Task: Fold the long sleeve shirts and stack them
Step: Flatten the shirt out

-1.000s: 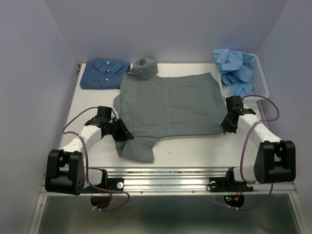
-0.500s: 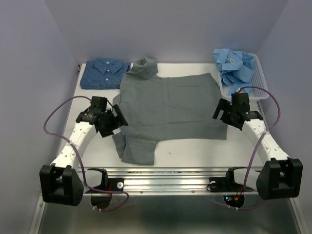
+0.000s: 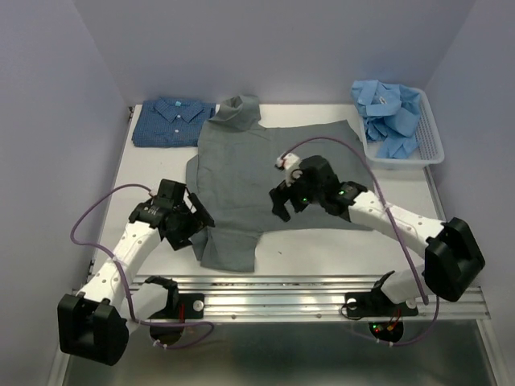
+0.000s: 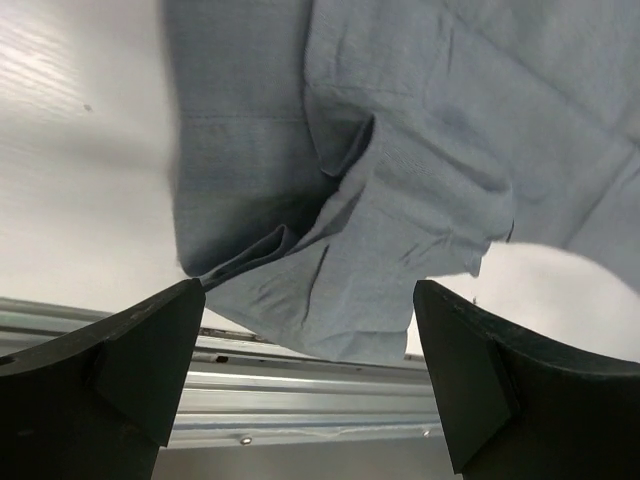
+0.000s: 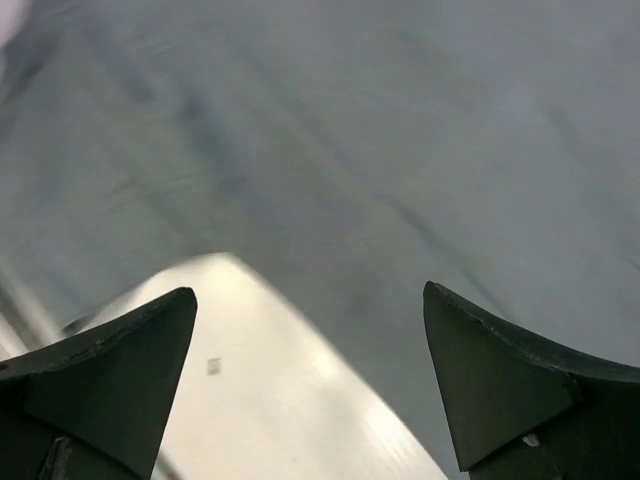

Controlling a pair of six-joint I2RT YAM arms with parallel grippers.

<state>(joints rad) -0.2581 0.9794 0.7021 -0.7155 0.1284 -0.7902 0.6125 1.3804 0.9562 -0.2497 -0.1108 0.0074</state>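
Shirts, left to right: dark blue shirt (image 3: 173,121) folded at the table's (image 3: 149,161) far left corner. Left gripper (image 3: 191,222), jaws wide and empty, sits beside the mid-table grey shirt's (image 3: 273,165) bunched near-left sleeve. Right gripper (image 3: 283,201), likewise spread, is over its near hem. Limp, light cloth: pinch edges. Light blue shirts (image 3: 390,117) fill the far-right basket (image 3: 435,146).

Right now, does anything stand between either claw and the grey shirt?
Nothing visible does. The left claw hangs open over the bunched sleeve of the grey shirt; the right claw hangs open over its near hem.
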